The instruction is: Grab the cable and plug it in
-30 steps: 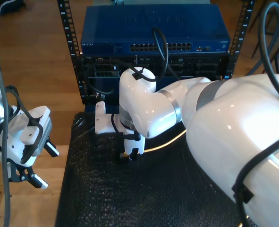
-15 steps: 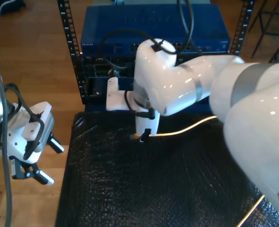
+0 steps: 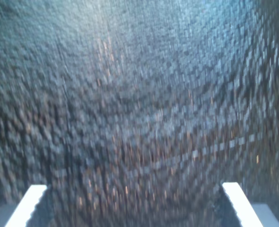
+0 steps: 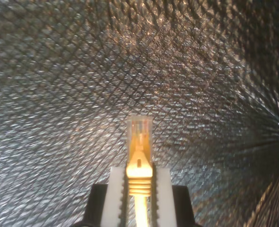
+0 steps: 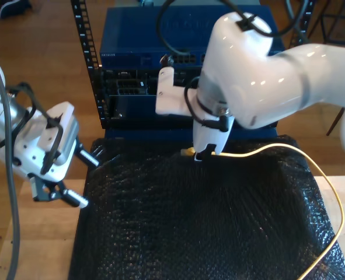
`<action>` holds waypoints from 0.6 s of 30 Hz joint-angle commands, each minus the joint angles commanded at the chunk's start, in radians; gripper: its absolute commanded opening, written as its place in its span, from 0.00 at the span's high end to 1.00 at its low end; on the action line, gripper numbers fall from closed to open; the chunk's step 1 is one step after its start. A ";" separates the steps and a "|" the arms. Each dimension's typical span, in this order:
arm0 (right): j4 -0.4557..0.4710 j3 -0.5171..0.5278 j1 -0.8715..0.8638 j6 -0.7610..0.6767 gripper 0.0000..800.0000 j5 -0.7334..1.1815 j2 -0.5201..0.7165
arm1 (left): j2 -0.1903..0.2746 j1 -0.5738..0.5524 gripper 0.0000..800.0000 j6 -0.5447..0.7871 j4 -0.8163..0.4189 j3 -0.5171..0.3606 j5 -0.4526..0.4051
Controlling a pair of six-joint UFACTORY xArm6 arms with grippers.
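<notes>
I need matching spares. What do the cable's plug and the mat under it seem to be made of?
The plug looks like clear glossy plastic: wires show through, with a ribbed, rubbery-looking yellow boot. The mat seems black textured plastic or foam: a sheeny diamond weave.

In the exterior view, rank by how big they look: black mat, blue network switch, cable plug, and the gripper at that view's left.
1. Black mat, largest.
2. Blue network switch, partly hidden by an arm.
3. My first gripper; it sits nearer the camera, so its true size against the switch is unsure.
4. Cable plug, smallest, held in my second gripper.
</notes>
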State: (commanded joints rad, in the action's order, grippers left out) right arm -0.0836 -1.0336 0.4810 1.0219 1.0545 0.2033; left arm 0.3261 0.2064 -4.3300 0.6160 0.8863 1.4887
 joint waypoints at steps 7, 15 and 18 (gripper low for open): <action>-0.040 0.058 -0.026 0.002 1.00 0.014 0.158 | -0.002 -0.107 0.00 -0.077 0.043 0.041 0.000; -0.081 0.069 -0.052 0.003 0.99 0.064 0.238 | -0.006 -0.189 0.00 -0.114 0.153 0.087 0.000; -0.101 0.068 -0.052 0.003 1.00 0.074 0.258 | -0.008 -0.201 0.00 -0.118 0.199 0.100 0.000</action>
State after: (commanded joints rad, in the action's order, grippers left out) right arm -0.1849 -0.9661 0.4289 1.0249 1.1281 0.4611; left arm 0.3184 0.0054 -4.4481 0.8155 0.9860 1.4887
